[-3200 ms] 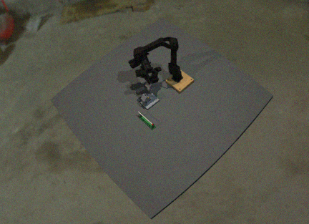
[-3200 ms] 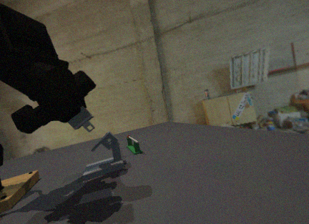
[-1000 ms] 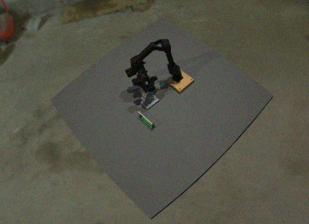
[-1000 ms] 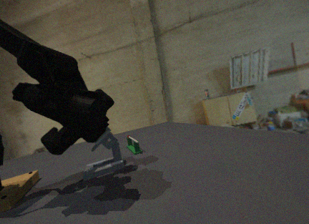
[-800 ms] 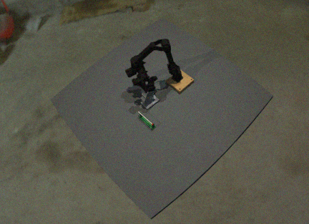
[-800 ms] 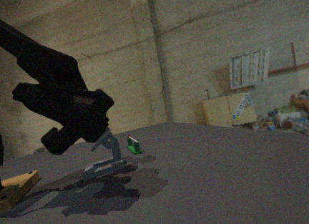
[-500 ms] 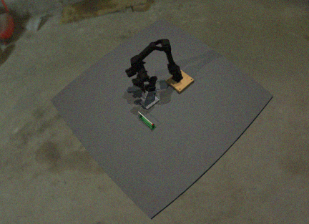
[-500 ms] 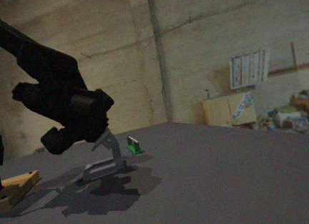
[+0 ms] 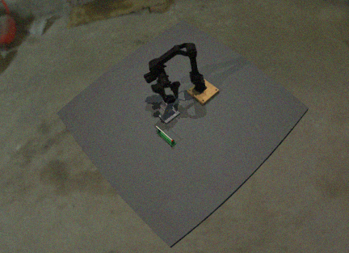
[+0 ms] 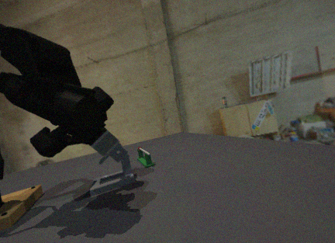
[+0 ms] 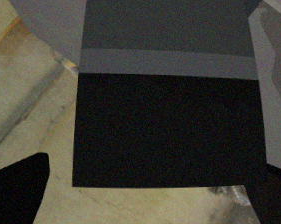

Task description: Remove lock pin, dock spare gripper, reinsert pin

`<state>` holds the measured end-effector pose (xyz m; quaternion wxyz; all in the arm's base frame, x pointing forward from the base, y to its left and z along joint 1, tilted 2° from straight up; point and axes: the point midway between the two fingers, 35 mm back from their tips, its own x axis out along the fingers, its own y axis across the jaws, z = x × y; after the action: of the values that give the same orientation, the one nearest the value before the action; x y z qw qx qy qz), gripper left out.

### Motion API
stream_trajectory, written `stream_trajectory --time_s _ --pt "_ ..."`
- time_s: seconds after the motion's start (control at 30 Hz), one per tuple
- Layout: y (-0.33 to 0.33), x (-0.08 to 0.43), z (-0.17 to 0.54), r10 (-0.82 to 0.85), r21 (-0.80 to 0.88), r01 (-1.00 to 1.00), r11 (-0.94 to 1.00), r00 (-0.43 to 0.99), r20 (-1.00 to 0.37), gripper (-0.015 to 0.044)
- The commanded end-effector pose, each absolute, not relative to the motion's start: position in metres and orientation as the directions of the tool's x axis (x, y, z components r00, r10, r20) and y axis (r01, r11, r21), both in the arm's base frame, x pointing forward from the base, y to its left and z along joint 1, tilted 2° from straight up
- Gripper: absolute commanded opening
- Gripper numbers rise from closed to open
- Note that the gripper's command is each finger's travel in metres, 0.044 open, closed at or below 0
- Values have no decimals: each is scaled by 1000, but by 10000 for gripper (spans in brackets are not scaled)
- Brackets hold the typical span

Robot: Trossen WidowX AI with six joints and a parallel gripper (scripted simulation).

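The mount, a grey base plate [image 9: 174,117] [image 10: 110,186] with a tilted socket bracket, stands on the mat. The spare gripper [image 10: 105,142] [image 11: 166,125], a grey and black block, meets the bracket's upper end; how deep its spigot sits in the socket is hidden. My gripper [image 9: 166,94] [image 10: 77,125] [image 11: 149,167] is open, with its black fingers standing apart on either side of the spare gripper. The lock pin [image 9: 165,134] [image 10: 145,151], a white rod with a red end, lies along the top of a green rack [image 9: 166,140] [image 10: 146,161], apart from the mount.
My arm's wooden base board [image 9: 208,97] [image 10: 27,201] lies behind the mount. Everything stands on a grey mat [image 9: 226,153] [image 10: 233,185], whose edges show in the top view. The arm casts dark shadows around the mount.
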<state>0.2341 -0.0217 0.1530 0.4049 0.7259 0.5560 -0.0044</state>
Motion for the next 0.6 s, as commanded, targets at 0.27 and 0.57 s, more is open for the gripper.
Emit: stream_trajectory --time_s 0.27,0.57 --pt "-17 218 175 807 572 818 -63 379 -453 440" --pt "-13 210 188 778 577 813 -78 411 -475 440"
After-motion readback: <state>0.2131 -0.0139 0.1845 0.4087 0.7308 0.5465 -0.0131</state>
